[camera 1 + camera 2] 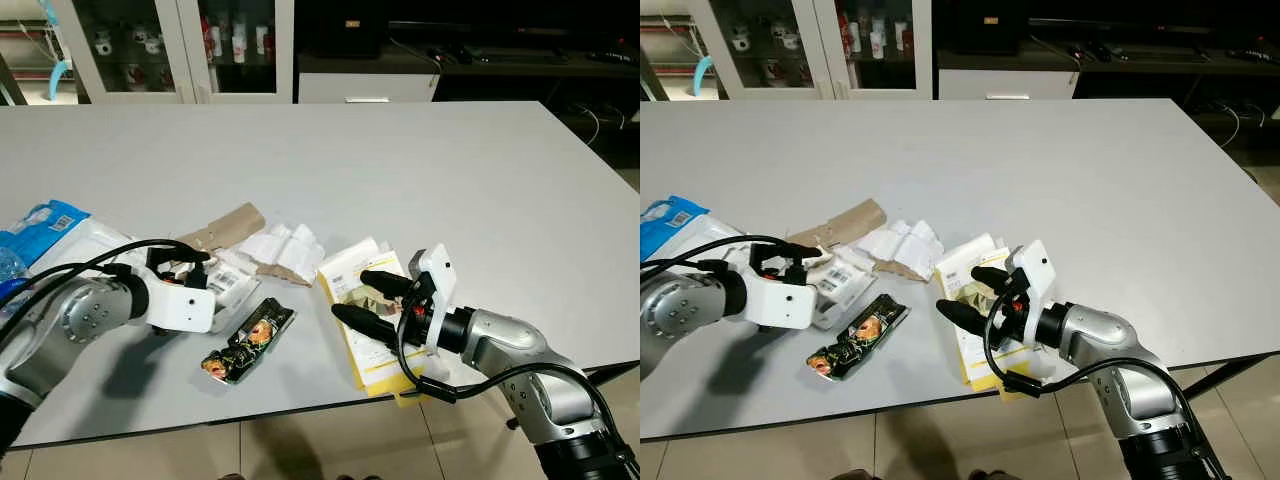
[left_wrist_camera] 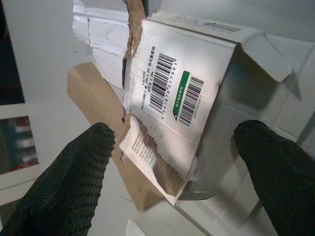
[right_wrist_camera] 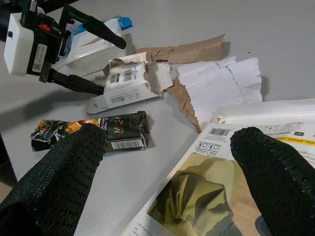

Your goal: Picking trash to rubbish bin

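Left wrist view: fingers of left gripper (image 1: 190, 266) spread either side of torn white box (image 2: 182, 98) on table (image 1: 400, 170); close squarely across its walls, while right gripper (image 1: 365, 297), likewise spread, hovers over yellow packet (image 1: 362, 345).

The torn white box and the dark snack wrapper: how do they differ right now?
The torn white box is pale cardboard with barcodes and ragged edges; the dark snack wrapper is glossy, dark and crumpled. The box lies between the open jaws of the left gripper; the wrapper lies apart, nearer the table edge, with no gripper around it. The box looks bulkier, the wrapper flat and narrow. Both rest on the table.
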{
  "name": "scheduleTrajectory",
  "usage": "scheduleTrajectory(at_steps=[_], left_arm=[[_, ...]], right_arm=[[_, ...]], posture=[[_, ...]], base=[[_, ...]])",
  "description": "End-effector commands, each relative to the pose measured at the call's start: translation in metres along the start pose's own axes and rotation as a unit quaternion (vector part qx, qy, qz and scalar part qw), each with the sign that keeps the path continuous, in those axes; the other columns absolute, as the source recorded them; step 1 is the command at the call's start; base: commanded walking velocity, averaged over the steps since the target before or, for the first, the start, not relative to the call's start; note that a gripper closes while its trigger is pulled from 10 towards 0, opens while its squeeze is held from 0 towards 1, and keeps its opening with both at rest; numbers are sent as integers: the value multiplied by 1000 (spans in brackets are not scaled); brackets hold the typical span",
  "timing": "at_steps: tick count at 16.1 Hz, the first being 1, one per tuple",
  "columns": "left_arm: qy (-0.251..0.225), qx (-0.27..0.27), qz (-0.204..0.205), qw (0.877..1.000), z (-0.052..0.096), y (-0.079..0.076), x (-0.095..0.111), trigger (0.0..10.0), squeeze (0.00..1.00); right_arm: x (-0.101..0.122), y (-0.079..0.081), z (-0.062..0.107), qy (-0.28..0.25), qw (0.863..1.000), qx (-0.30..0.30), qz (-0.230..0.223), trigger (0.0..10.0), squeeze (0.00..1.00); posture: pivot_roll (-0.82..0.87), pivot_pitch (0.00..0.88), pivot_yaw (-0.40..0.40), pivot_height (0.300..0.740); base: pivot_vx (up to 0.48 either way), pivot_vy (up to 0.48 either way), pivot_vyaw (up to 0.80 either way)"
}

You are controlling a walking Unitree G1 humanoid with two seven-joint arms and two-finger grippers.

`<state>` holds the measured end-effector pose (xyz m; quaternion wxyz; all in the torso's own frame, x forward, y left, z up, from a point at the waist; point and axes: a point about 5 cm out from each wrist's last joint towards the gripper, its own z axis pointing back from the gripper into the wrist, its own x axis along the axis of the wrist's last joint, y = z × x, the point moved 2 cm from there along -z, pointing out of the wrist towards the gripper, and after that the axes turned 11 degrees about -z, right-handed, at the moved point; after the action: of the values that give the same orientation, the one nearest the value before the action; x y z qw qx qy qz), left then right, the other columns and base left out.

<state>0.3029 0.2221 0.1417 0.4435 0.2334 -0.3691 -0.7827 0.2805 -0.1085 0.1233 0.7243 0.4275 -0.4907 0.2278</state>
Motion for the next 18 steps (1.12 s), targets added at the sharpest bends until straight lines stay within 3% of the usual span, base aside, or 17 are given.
scheduleTrajectory(at_steps=[1, 6, 12, 18], left_arm=[[-4, 5, -10, 1000, -3, 0, 3, 10000, 0], [-13, 70, -17, 997, -11, 6, 15, 10000, 0], [-17, 99, -36, 994, -22, 6, 25, 10000, 0], [29, 70, -55, 996, -38, -20, 20, 10000, 0]], right_arm=[[0, 5, 2, 1, 1000, 6, 3, 10000, 0], [-1, 6, 0, 2, 1000, 8, 2, 10000, 0], [0, 6, 0, 0, 1000, 6, 1, 10000, 0], [-1, 6, 0, -1, 1000, 7, -3, 10000, 0]], posture=[[11, 94, -66, 740], [12, 94, -64, 740], [7, 94, -62, 740], [7, 94, -62, 740]], base=[[0, 0, 0], [0, 0, 0], [0, 0, 0], [0, 0, 0]])
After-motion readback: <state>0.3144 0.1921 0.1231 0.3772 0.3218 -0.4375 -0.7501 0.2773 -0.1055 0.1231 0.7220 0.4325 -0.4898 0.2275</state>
